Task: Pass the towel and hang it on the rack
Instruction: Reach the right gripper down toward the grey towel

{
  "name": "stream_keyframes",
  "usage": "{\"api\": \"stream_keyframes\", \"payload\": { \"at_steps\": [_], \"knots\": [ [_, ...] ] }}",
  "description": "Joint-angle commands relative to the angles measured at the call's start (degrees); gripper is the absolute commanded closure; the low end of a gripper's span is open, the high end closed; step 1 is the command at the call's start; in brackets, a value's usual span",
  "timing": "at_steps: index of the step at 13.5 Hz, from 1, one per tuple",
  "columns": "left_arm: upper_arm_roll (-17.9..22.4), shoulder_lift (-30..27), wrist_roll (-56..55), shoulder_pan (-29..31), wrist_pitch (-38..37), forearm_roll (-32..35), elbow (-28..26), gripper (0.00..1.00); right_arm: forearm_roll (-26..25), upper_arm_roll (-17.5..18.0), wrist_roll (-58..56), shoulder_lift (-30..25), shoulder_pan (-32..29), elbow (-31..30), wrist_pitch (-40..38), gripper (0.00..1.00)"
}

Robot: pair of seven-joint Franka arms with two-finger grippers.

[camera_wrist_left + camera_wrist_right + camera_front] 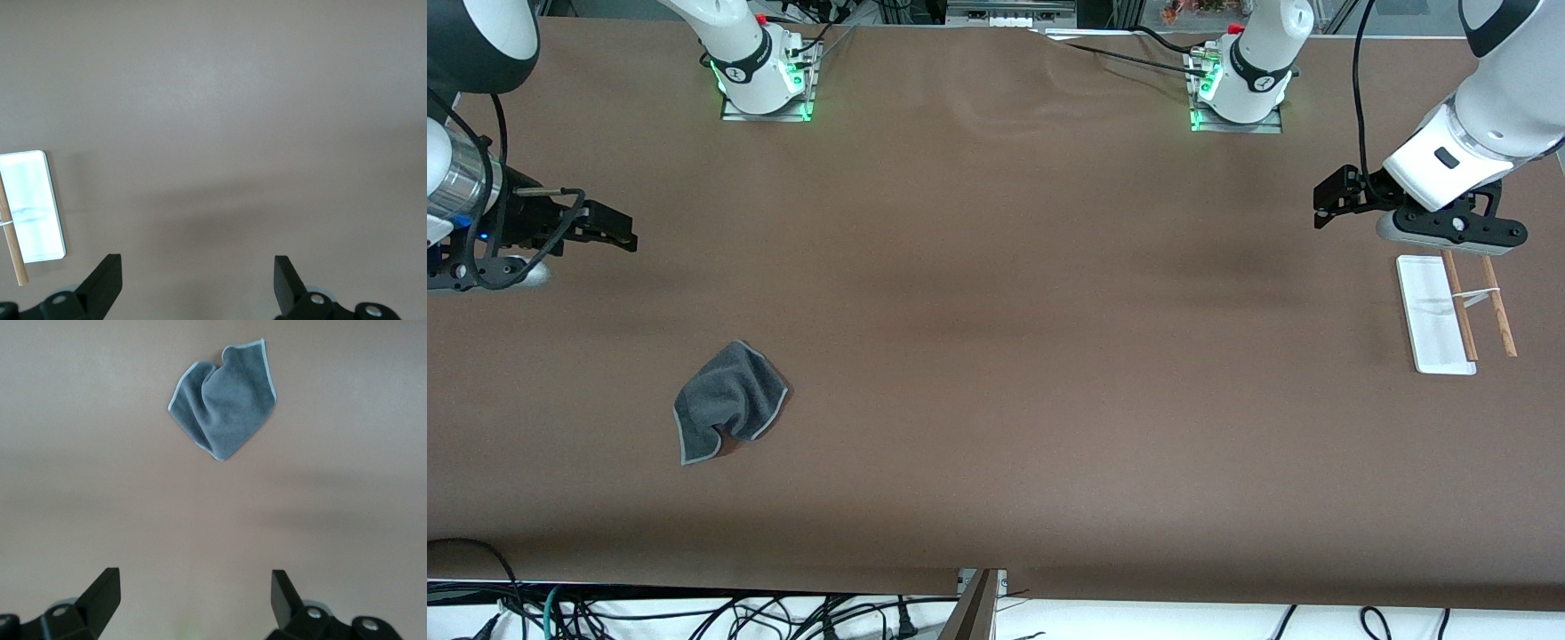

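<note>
The towel (729, 402) lies crumpled on the table toward the right arm's end, dark grey face up, with a pale edge. It also shows in the right wrist view (223, 400). My right gripper (624, 233) is open and empty over bare table, apart from the towel; its open jaws show in the right wrist view (195, 583). The rack (1432, 311) stands toward the left arm's end, with two wood rods (1458, 302) above its white base. My left gripper (1327, 200) is open and empty over the table beside the rack. The left wrist view shows it (198, 267) and the rack's base (33, 207).
The brown table cover (996, 356) spans the whole table, with a wrinkle near the arms' bases. The right arm's base (760, 71) and the left arm's base (1240, 84) stand along the table's edge farthest from the front camera. Cables (694, 613) hang below the table's near edge.
</note>
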Motion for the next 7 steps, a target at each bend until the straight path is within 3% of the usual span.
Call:
{"api": "stream_keyframes", "payload": {
  "at_steps": [1,7],
  "knots": [
    [0.3,0.0,0.8,-0.1,-1.2,0.0,1.1,0.0,-0.7,-0.2,-5.9,5.3,-0.7,-0.4,4.9,0.0],
    [0.3,0.0,0.8,-0.1,-1.2,0.0,1.1,0.0,0.2,-0.1,-13.9,23.1,-4.3,0.6,30.9,0.0]
  ]
}}
